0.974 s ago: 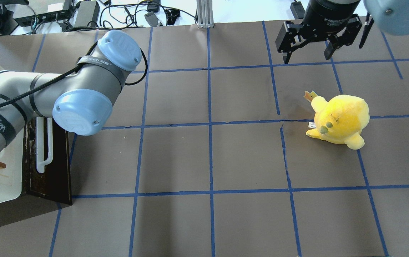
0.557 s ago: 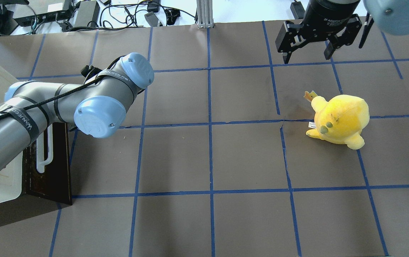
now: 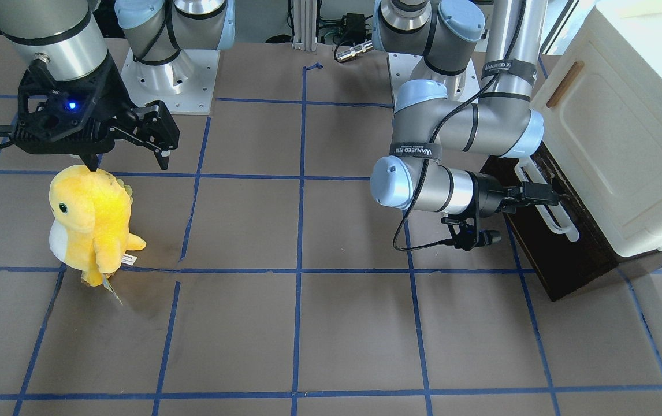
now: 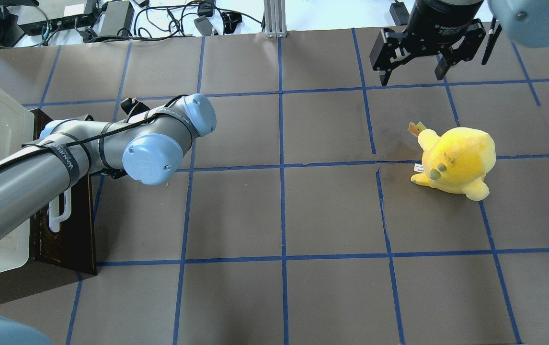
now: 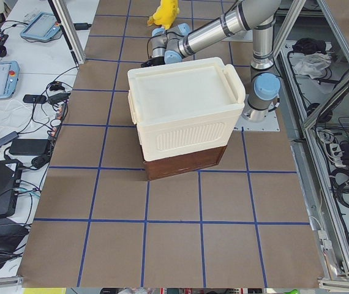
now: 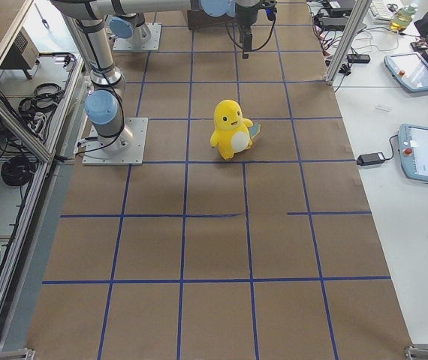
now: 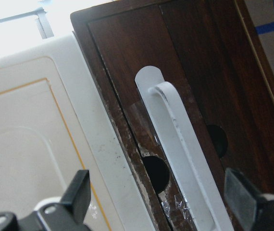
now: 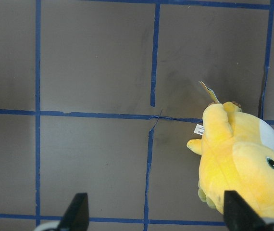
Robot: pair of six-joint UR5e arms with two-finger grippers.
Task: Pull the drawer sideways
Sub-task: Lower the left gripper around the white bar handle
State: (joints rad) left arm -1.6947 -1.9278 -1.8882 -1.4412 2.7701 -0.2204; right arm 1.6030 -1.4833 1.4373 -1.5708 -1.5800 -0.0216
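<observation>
The drawer [image 3: 562,254] is a dark brown front under the cream-white cabinet, with a long white bar handle [image 3: 551,209]. It appears shut. It also shows in the overhead view [image 4: 66,235] and in the left wrist view [image 7: 209,72], handle [image 7: 175,139] in the middle. My left gripper [image 3: 551,194] is open and level with the handle. In the left wrist view [image 7: 158,197] its fingers stand wide on either side of the bar, apart from it. My right gripper [image 4: 412,76] is open and empty, hanging above the table far from the drawer.
The cream-white cabinet [image 3: 625,144] with a small brown wooden handle [image 3: 564,84] sits above the drawer at the table's left end. A yellow plush toy [image 4: 456,160] stands under and in front of my right gripper [image 3: 129,159]. Blue tape lines grid the brown table.
My left arm has swung down and round, bringing its wrist level with the drawer front. The right arm, the plush and the drawer have not moved.
</observation>
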